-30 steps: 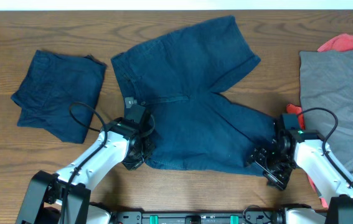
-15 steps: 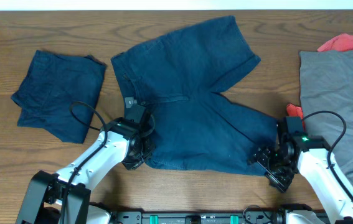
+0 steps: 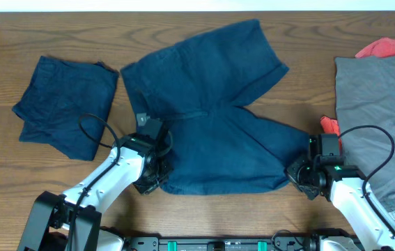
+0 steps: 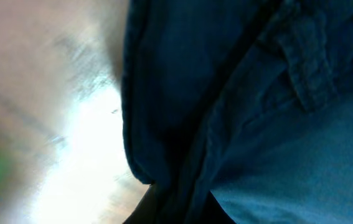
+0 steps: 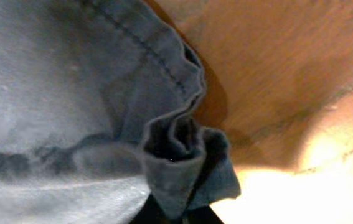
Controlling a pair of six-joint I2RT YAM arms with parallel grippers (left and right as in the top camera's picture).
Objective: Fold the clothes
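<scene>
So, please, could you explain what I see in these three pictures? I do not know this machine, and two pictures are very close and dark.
It is a robot with a left arm and a right arm, each ending in a two-finger hand. The wide picture is from a camera above the wooden table. The two close ones come from cameras on the wrists, so they see mostly cloth. On the table lie spread navy shorts in the middle, a folded navy piece to the left, and a grey garment with a red garment at the right. The left hand is closed on the waistband end of the shorts; the right hand is closed on a leg hem, which the right wrist picture shows bunched up.
</scene>
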